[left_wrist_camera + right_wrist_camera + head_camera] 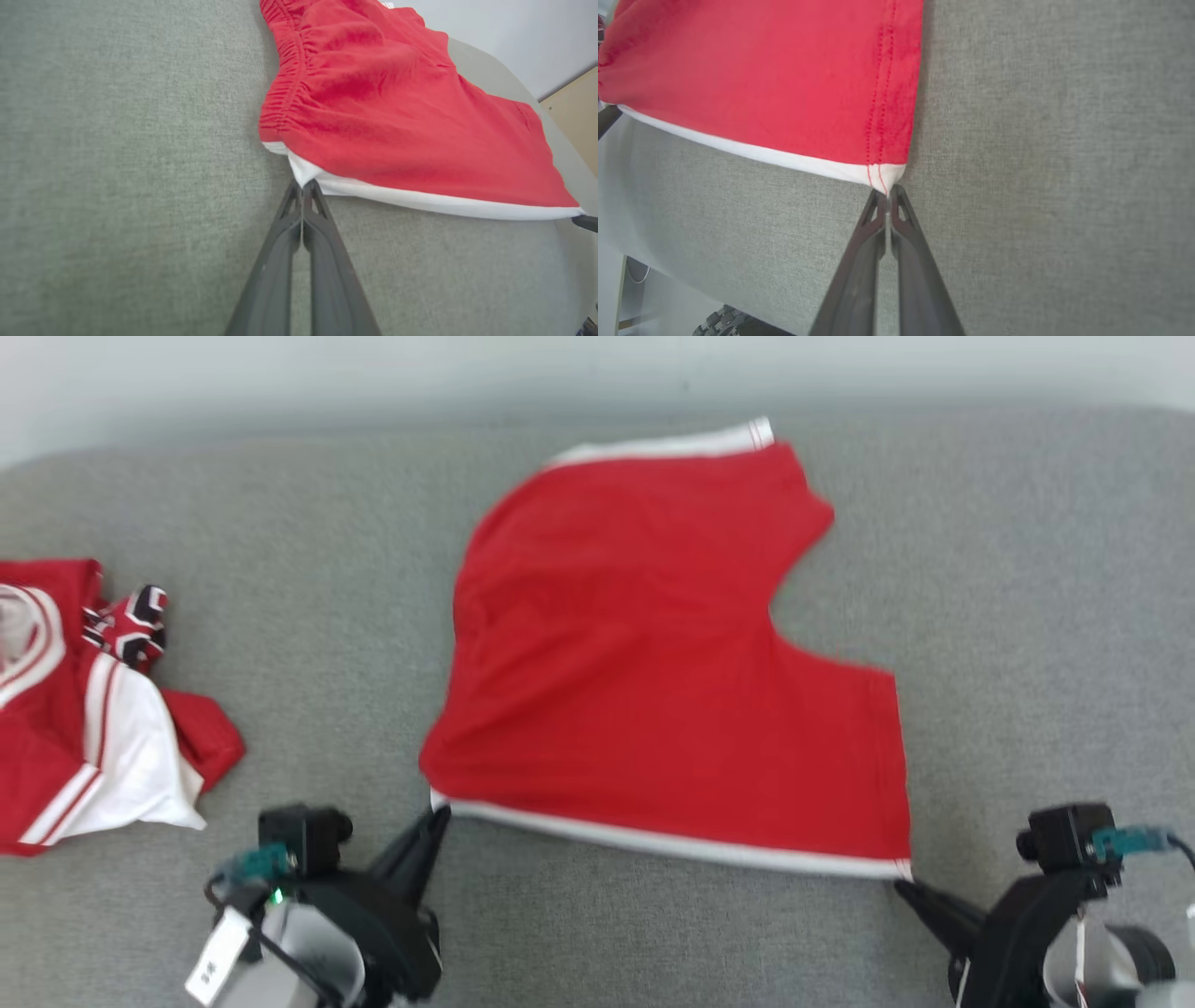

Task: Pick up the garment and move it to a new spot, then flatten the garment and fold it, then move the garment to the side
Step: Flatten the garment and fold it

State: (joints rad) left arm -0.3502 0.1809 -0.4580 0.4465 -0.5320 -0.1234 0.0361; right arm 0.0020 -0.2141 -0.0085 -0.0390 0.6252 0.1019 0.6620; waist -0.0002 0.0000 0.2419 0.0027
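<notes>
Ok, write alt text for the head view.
Red shorts with white trim lie spread on a grey fabric surface, the left gripper and right gripper each shut on a near corner. A crumpled red-and-white clothes pile sits at left.

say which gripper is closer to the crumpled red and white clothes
Left. The left gripper, shut on a corner of the red shorts, sits right of the pile; the right gripper holds the opposite corner, farther from the pile.
</notes>
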